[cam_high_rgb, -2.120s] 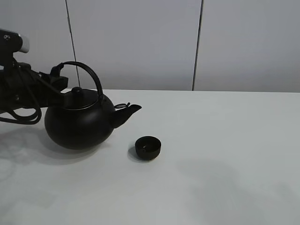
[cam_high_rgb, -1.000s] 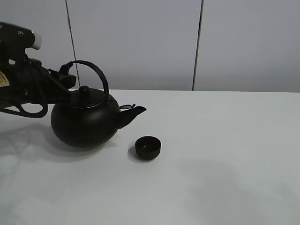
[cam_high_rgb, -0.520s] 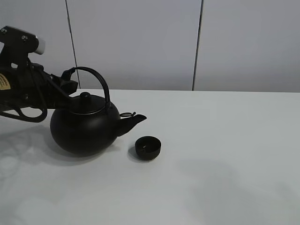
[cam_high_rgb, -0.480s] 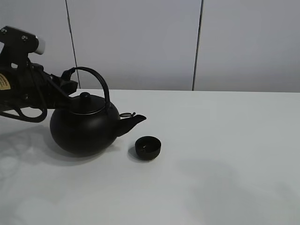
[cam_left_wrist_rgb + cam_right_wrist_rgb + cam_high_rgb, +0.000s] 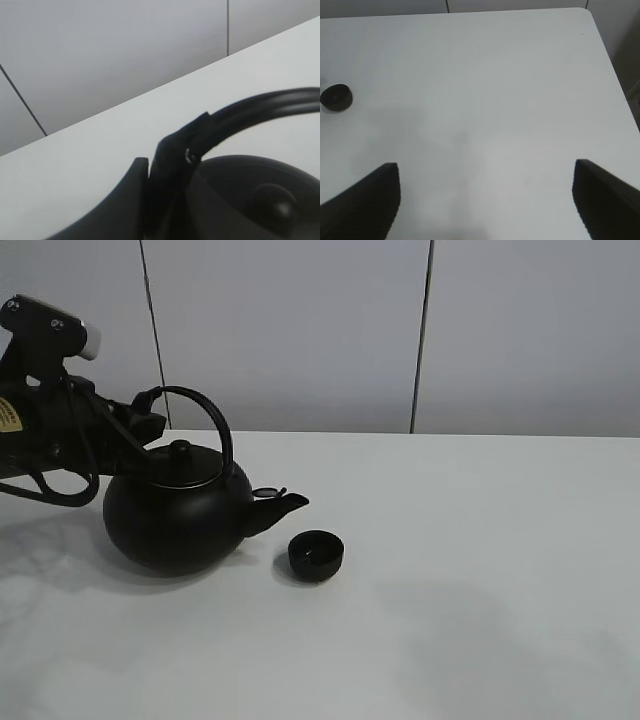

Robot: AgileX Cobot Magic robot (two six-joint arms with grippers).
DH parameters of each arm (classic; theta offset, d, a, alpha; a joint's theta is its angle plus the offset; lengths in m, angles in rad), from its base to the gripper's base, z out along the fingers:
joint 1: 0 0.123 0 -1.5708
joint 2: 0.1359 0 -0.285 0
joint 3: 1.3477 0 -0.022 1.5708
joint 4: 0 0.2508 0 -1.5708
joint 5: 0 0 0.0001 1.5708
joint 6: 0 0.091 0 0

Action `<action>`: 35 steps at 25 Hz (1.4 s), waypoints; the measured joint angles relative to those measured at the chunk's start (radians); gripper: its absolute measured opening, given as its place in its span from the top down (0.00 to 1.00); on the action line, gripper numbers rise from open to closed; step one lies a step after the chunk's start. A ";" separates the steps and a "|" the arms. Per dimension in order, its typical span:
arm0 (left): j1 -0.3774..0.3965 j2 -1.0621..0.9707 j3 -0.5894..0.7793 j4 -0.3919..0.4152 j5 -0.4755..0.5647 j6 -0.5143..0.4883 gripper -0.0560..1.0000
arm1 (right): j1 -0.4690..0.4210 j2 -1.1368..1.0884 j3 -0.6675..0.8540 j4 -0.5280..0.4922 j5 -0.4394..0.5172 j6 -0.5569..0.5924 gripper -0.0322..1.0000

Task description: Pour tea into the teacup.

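— Where's the cup point(image 5: 316, 554)?
— On the table point(image 5: 480, 570), just beside the spout of the kettle point(image 5: 175, 520), which tilts toward it
— And the claws?
— Behind, the left claw point(image 5: 148, 410) is clamped on the kettle handle; the right claw point(image 5: 485, 200) is spread wide above the table, well apart from the cup

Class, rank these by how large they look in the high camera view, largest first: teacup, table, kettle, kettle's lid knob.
1. table
2. kettle
3. teacup
4. lid knob
No two look alike in size.
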 joint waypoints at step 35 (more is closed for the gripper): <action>-0.004 0.002 -0.055 0.074 0.096 0.002 0.84 | 0.000 0.000 0.000 0.001 0.001 0.000 0.35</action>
